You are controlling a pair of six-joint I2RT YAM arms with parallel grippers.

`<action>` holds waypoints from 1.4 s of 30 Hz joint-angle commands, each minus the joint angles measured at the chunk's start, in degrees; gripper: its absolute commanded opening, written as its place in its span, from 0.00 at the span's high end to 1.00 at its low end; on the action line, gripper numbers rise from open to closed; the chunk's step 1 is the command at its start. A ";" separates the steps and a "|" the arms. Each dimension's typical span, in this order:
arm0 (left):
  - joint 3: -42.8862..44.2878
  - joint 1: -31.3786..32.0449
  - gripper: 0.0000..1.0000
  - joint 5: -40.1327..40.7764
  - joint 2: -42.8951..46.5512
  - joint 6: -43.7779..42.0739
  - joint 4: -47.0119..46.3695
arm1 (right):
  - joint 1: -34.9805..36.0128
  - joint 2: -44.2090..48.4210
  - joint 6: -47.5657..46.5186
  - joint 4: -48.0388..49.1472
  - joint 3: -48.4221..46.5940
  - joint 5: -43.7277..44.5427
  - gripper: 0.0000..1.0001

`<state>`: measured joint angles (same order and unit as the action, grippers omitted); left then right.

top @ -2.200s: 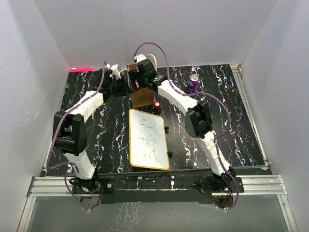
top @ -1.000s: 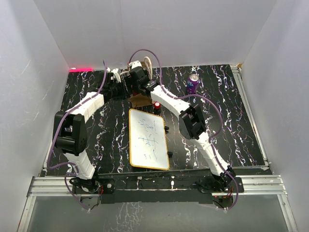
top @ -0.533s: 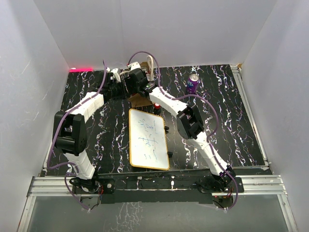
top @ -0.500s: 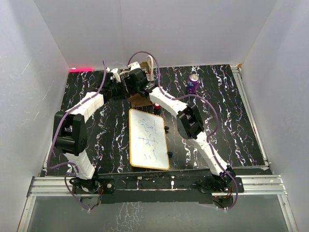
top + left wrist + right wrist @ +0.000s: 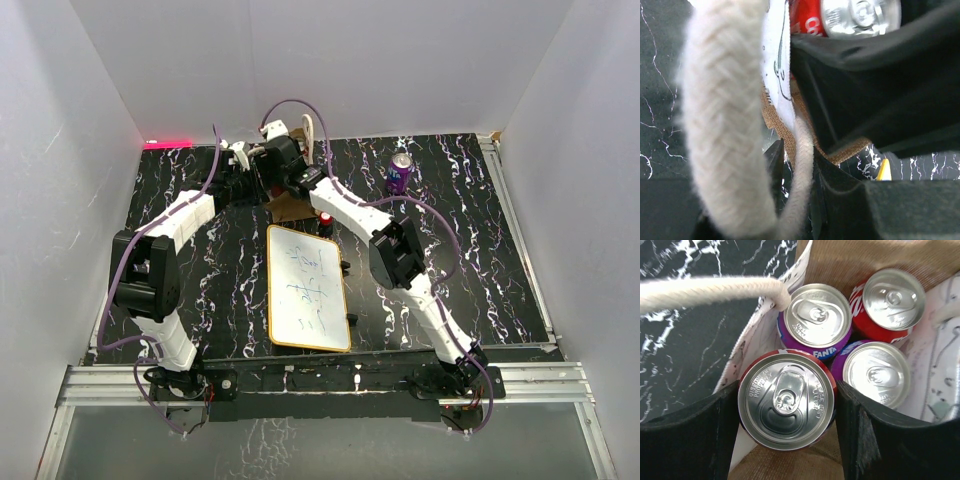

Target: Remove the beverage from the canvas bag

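Observation:
The canvas bag (image 5: pixel 865 255) is tan, stands at the table's far middle (image 5: pixel 290 208) and holds several drink cans. In the right wrist view my right gripper (image 5: pixel 786 405) is down in the bag's mouth. Its fingers (image 5: pixel 685 440) press both sides of the nearest red can (image 5: pixel 786 390). Behind that can are a purple Fanta can (image 5: pixel 815 320), a red cola can (image 5: pixel 892 302) and another purple can (image 5: pixel 877 372). My left gripper (image 5: pixel 797 160) is shut on one cream handle (image 5: pixel 725 125) at the bag's edge. The other handle (image 5: pixel 705 292) stands up at the bag's right side.
A purple can (image 5: pixel 401 172) stands on the black marbled table (image 5: pixel 480 260) to the right of the bag. A yellow-framed whiteboard (image 5: pixel 307 287) lies in front of the bag. White walls close the table in at the back and both sides.
My right gripper has shifted slightly left over the bag and its jaws have narrowed onto the red can. The left gripper keeps its hold on the handle.

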<state>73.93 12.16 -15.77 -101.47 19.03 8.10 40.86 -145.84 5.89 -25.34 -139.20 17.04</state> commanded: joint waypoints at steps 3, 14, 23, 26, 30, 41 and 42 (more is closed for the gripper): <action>-1.84 0.19 0.75 -0.73 2.40 -1.07 2.50 | -0.15 12.93 -0.26 13.48 -1.77 4.15 0.92; -2.26 0.21 0.74 -1.07 2.94 -1.18 2.19 | -0.61 19.13 2.00 13.29 3.05 3.87 0.92; -2.26 0.21 0.73 -0.75 2.84 -1.40 2.10 | -0.61 31.93 1.72 11.56 13.59 0.75 0.92; -2.62 0.23 0.72 -1.16 2.71 -1.45 1.63 | -0.62 39.45 0.03 12.35 24.90 0.13 0.92; -2.65 0.19 0.71 -1.28 2.83 -1.45 1.62 | -1.11 50.95 -0.70 13.22 40.91 3.51 0.92; -1.80 0.16 0.70 -2.32 2.12 -1.01 1.78 | -16.85 73.90 6.46 15.25 81.36 9.04 0.92; -1.63 0.22 0.70 -2.42 2.12 -1.01 1.95 | -19.71 74.60 7.44 16.34 83.18 8.12 0.92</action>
<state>72.51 12.12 -16.10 -101.41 18.61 6.33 30.11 -75.40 8.43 -17.67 -61.28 23.27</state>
